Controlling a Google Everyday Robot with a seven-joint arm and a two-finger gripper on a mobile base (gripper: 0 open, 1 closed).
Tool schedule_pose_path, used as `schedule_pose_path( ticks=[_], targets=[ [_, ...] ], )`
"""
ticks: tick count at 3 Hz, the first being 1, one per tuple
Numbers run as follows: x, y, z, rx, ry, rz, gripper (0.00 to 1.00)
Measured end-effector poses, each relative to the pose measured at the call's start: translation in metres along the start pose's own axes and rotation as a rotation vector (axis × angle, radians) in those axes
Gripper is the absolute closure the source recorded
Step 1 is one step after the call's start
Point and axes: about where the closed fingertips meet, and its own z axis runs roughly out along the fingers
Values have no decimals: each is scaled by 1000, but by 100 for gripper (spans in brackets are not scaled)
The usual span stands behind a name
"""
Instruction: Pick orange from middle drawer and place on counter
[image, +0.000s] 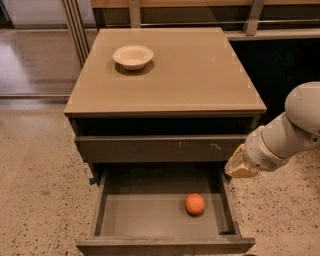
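Note:
The orange (195, 204) lies on the grey floor of the open middle drawer (145, 217), right of centre. The tan counter (175, 75) tops the cabinet above it. My gripper (239, 168), at the end of the white arm (285, 135), reaches in from the right. It hangs just over the drawer's right wall, above and to the right of the orange, apart from it. Nothing shows in it.
A white bowl (133, 56) stands on the counter at the back left. The shut drawer with pale scratches (160, 148) sits directly above the open one. Speckled floor (35, 190) lies on both sides. A railing (200, 10) runs behind the cabinet.

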Motion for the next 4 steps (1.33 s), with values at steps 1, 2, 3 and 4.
schedule_pose_path(
  ticks=[1,2,3,4],
  targets=[
    [0,0,0,0,0,0,100],
    [14,-5,23,41,23,-21,100],
    [42,-25,65,100,-14,-26,100],
    [80,-51,153,61,-103,-16,100]
  ],
)
